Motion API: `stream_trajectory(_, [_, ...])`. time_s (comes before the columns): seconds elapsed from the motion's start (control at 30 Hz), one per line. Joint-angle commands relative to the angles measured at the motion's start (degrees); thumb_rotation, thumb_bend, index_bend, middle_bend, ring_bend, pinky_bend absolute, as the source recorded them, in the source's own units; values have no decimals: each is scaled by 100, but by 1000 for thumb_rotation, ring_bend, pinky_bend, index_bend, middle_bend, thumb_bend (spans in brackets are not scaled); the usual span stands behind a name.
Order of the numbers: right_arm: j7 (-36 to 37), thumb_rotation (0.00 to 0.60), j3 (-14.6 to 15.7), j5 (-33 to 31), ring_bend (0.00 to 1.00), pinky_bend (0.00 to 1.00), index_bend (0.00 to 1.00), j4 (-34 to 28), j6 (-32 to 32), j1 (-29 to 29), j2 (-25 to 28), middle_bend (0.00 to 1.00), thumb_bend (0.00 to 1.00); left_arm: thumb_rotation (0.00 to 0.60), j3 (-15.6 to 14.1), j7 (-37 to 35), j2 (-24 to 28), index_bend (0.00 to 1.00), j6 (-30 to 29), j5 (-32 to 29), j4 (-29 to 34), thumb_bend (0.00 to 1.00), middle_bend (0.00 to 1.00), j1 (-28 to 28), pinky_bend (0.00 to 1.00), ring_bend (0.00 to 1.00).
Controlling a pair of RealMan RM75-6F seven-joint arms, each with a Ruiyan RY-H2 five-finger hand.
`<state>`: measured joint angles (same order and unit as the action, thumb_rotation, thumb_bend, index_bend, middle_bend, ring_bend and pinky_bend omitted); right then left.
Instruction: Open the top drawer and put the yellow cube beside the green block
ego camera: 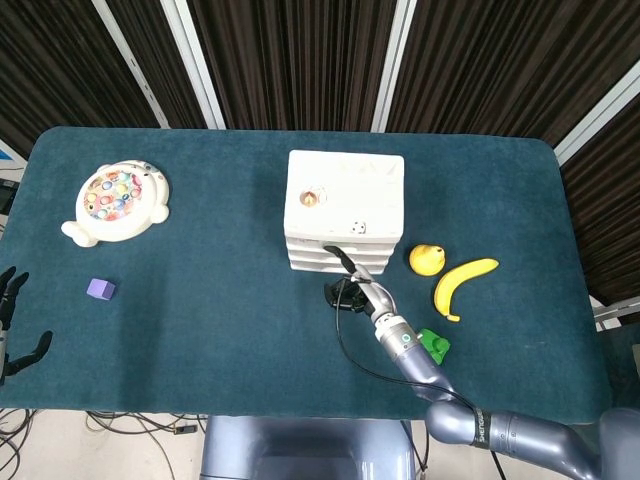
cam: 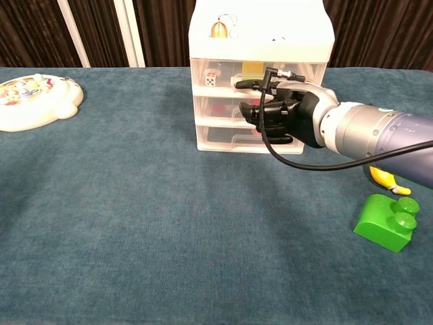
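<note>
My right hand [cam: 287, 115] is up against the front of the white three-drawer cabinet [cam: 260, 40], fingers curled inward with one dark fingertip reaching along the face of the top drawer [cam: 230, 76]; whether that tip is truly hooked on the pull I cannot tell, since my own knuckles cover the spot. That is my main worry: if I draw back with only a shallow catch, the finger may slide off and the drawer stays closed, or the light cabinet may come toward me whole, or tip, instead of the drawer sliding out. My hand also spreads over the middle drawer [cam: 223, 108], so I could drag the wrong one. The black cable [cam: 270, 145] looping off my wrist hangs near the lower fronts and might snag. The yellow cube [cam: 253, 68] sits inside the top drawer behind clear plastic, just above and behind my fingers, beside a small die [cam: 212, 80]. The green block [cam: 388, 223] lies on the cloth well off to my right. My left hand [ego camera: 12, 318] hovers spread and empty over the table's left edge.
</note>
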<state>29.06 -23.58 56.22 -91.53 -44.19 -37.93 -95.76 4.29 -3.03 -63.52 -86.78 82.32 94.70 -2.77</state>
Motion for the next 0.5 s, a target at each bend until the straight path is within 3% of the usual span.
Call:
stream_trajectory(0.03, [46, 600, 17, 40, 1000, 1000, 0, -14, 34, 9, 17, 956, 636, 600, 0, 3, 0, 7, -1, -1, -1, 316, 0, 1, 0, 0])
stream_trajectory(0.5, [319, 600, 104, 362, 1000, 1000, 0, -75, 135, 49, 61, 956, 636, 600, 3, 12, -1, 7, 2, -7, 0, 316, 0, 2, 0, 0])
